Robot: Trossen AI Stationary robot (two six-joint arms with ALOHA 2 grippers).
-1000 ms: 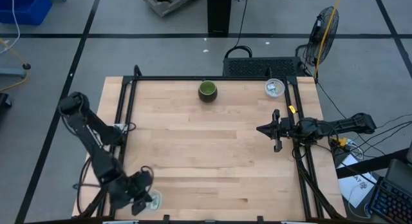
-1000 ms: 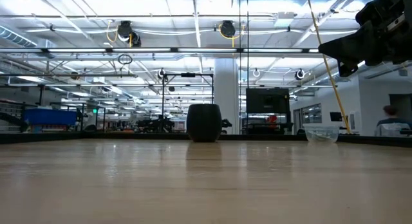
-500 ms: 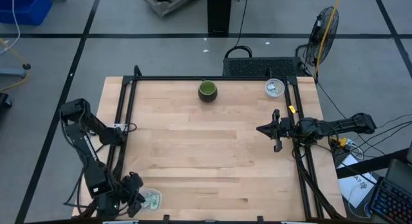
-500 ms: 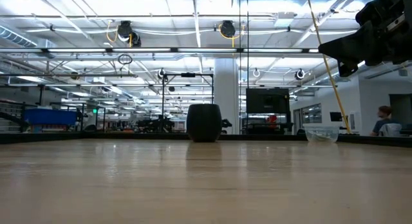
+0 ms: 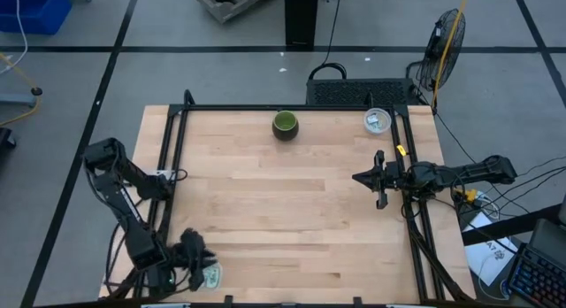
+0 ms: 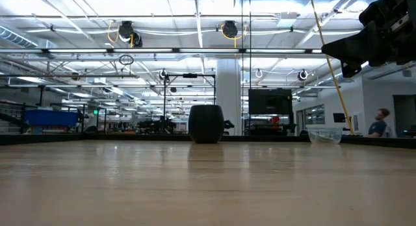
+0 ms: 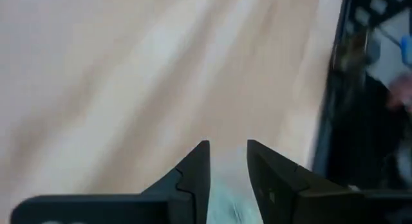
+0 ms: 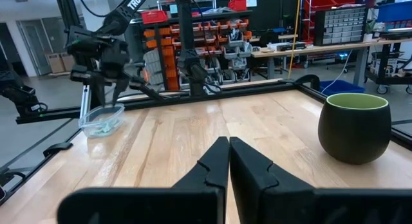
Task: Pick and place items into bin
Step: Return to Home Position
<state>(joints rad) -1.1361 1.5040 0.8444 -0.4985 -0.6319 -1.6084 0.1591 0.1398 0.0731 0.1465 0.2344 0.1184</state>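
Note:
A clear tub [image 5: 212, 274] with pale green-and-white packets stands at the table's near left corner, also seen in the right wrist view [image 8: 102, 120]. My left gripper [image 5: 192, 256] hangs just beside and above it [image 8: 103, 89]. Its fingers are partly open and closing on nothing. The dark green bowl [image 5: 285, 124] stands near the far edge [image 8: 355, 126]. My right gripper [image 5: 356, 177] is shut and empty [image 8: 228, 141]. It waits level above the table's right side, pointing left. My left gripper has nothing between its two fingers. The fingers point down at the table from above. The picture is blurred.
A second clear bowl [image 5: 377, 121] with packets sits at the far right corner [image 6: 324, 136]. A black frame rail [image 5: 173, 157] runs along the table's left and right sides. Bare wood lies between the bowls and the arms. A person shows far behind the table [image 6: 379, 122].
My left gripper moved from over the near-left tub toward the table's left edge, then came back and a little toward the far edge. The tub, partly covered before, now shows beside it.

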